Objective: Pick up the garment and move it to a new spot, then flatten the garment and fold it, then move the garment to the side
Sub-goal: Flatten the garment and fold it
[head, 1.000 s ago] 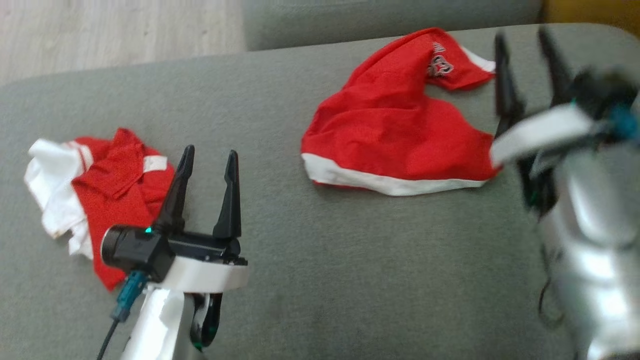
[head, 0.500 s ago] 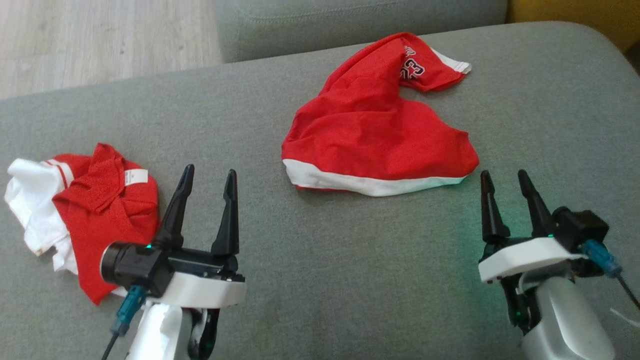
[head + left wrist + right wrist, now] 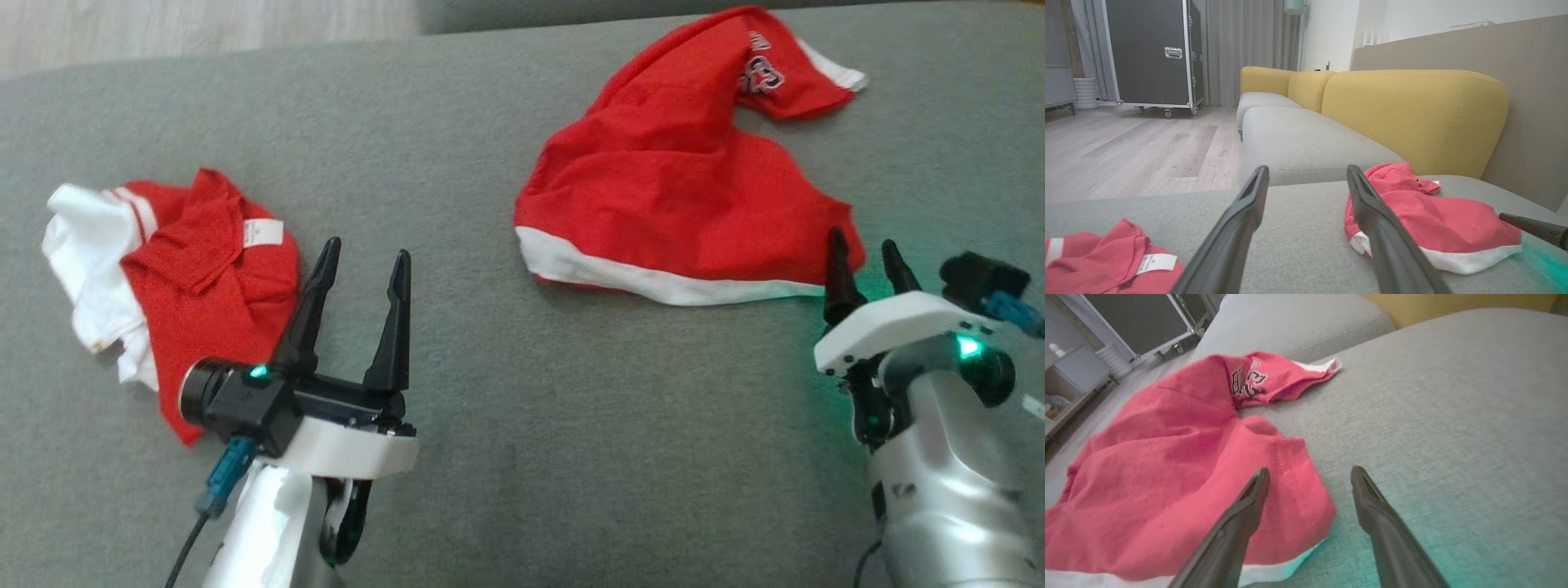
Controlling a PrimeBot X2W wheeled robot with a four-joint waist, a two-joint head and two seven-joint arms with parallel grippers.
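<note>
A red garment (image 3: 678,188) with a white hem and a printed number lies crumpled on the grey sofa seat (image 3: 522,392), upper right in the head view; it also shows as garment (image 3: 1180,457) and garment (image 3: 1437,220). My right gripper (image 3: 867,255) stands open at its near right corner, its left finger over the cloth edge, gripper (image 3: 1310,477) holding nothing. My left gripper (image 3: 367,261) is open and empty, just right of a second red-and-white garment (image 3: 180,269) bunched at the left, seen again as garment (image 3: 1106,265).
Yellow backrest cushions (image 3: 1412,114) rise behind the seat. Another grey seat cushion (image 3: 1306,143) adjoins beyond. Wooden floor (image 3: 1135,151) and a black wheeled case (image 3: 1151,53) lie off the sofa's far edge.
The head camera has shifted. My right gripper came down from beside the garment's far end to its near right corner. The left gripper stays put, and both garments lie as before.
</note>
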